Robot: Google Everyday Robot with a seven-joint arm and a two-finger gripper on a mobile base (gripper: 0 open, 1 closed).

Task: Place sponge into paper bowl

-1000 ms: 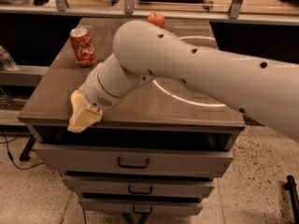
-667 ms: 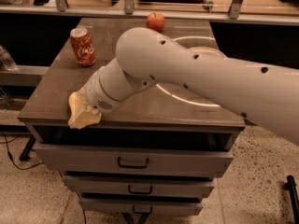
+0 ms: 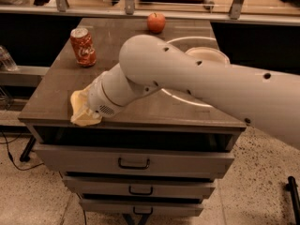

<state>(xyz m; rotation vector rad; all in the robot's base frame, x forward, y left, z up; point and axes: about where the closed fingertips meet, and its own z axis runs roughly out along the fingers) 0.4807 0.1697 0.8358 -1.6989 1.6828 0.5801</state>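
Single camera view, looking down on a dark cabinet top [image 3: 56, 90] with drawers [image 3: 133, 163] below. The white arm [image 3: 197, 86] comes in from the right edge and runs diagonally down to the lower left. The gripper [image 3: 87, 112] is at the front-left corner of the top, right at the edge. There's a pale yellow mass at the wrist end, and the sponge [image 3: 77, 100] looks to be the flatter piece on its upper left, lying on or just above the surface. I can't cleanly separate the sponge from the gripper parts, so I can't tell whether it's clamped or loose, though the gripper is shut. The paper bowl [image 3: 208, 55] is upper right of centre, partly hidden behind the arm and well apart from the sponge. It sits by a larger white ring [image 3: 187, 100] on the top. A red soda can [image 3: 83, 47] stands upright at upper left. An apple [image 3: 156, 22] is at the back edge, top centre.
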